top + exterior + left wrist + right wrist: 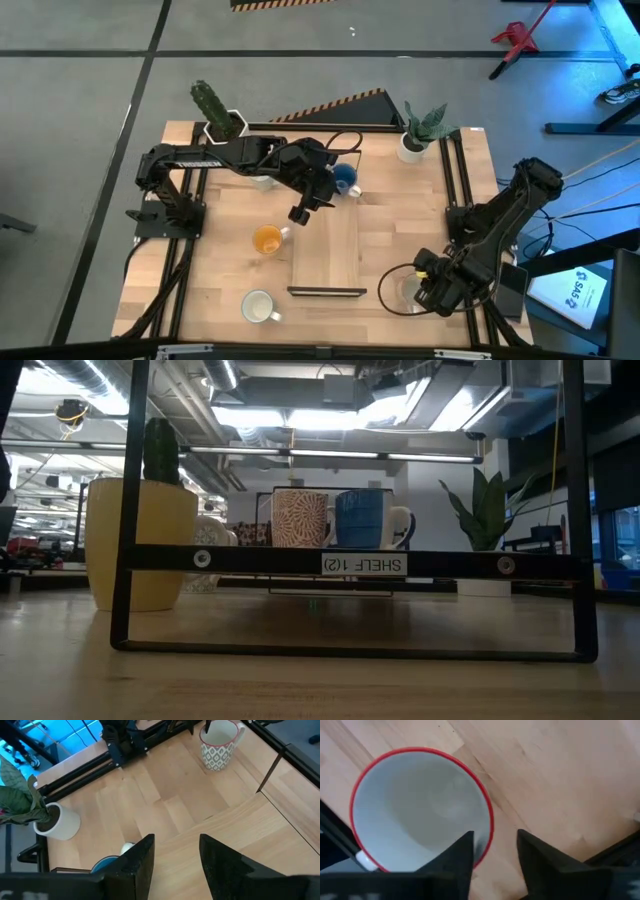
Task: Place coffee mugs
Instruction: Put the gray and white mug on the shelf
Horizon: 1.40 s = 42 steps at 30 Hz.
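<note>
My left gripper (pixel 300 212) (pixel 177 840) hangs open over the wooden shelf board (pixel 325 250), between the blue mug (pixel 345 178) and the orange mug (pixel 267 240), and touches nothing. My right gripper (pixel 428 290) (pixel 492 837) is open at the table's near right, pointing down over a white red-rimmed mug (pixel 420 815) (pixel 404 290). One finger stands over the mug's inside and the other outside its wall. This mug stands upright on the table and has a diamond pattern (pixel 219 747). A white mug (pixel 258 306) stands near the front left. In the low view a patterned mug (pixel 300 518) stands beside the blue mug (pixel 362 518).
A black shelf frame (pixel 350 564) (pixel 327 292) stands at the board's near end. A cactus pot (pixel 222 125) sits at the far left and a leafy plant pot (pixel 412 147) at the far right. Black rails (pixel 455 190) run along both sides of the table.
</note>
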Motion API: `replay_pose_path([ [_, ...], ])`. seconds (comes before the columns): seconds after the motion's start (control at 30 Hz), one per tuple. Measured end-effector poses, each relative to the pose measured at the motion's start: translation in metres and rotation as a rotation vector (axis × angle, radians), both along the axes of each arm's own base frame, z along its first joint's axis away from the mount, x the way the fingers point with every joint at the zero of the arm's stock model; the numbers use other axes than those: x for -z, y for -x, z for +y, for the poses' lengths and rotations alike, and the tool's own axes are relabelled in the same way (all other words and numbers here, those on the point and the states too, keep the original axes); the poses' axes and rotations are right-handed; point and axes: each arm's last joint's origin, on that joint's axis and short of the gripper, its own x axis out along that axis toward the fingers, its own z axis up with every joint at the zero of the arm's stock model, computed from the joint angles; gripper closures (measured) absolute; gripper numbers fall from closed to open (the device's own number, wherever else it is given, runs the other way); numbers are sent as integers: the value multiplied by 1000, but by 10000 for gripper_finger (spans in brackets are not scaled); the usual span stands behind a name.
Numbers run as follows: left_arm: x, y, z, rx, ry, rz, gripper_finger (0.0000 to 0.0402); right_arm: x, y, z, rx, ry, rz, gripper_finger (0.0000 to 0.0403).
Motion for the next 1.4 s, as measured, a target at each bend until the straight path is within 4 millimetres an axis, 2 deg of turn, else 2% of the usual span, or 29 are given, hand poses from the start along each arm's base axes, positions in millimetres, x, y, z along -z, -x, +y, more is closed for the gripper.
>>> replay_pose_path([
  [0.07,0,0,0,0,0,0,252,3,0,0,16,-5,-3,299],
  [0.17,0,0,0,0,0,1,252,7,1,-1,27,5,-7,369],
  [0.23,0,0,0,0,0,6,252,7,0,-2,25,23,-25,391],
  [0.4,1,0,0,4,-5,7,252,6,-7,-11,64,59,-66,395],
  [0.5,1,0,0,3,-11,7,252,0,-13,-23,85,102,-117,396],
  [0.8,3,3,2,71,-175,35,252,-35,-23,-88,121,222,-269,400],
  [0.93,2,2,2,173,-291,7,252,-50,-23,-117,98,218,-309,401],
  [1.17,7,-13,1,349,-500,-60,252,-60,-40,-157,43,198,-399,402],
  [1.4,24,-26,-7,425,-487,-42,252,-65,-60,-185,22,227,-507,402],
])
